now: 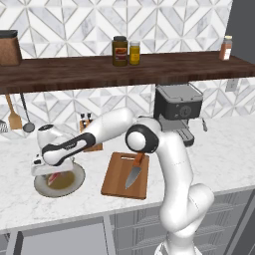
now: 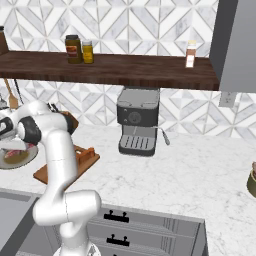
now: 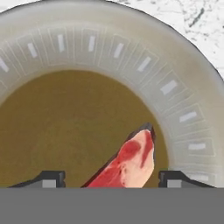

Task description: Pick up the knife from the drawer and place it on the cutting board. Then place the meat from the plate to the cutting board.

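Jaws parted, one fingertip point(image 3: 51, 178) either side of the meat point(image 3: 131, 164), low over the plate point(image 3: 175, 92).

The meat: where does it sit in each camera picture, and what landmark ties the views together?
Left base view: meat lies on the plate, lower left, under the gripper.
Right base view: meat at the far left edge, on the plate, beside the arm.
Hand view: meat bottom centre, between the fingertips.
Shared landmark: the plate.
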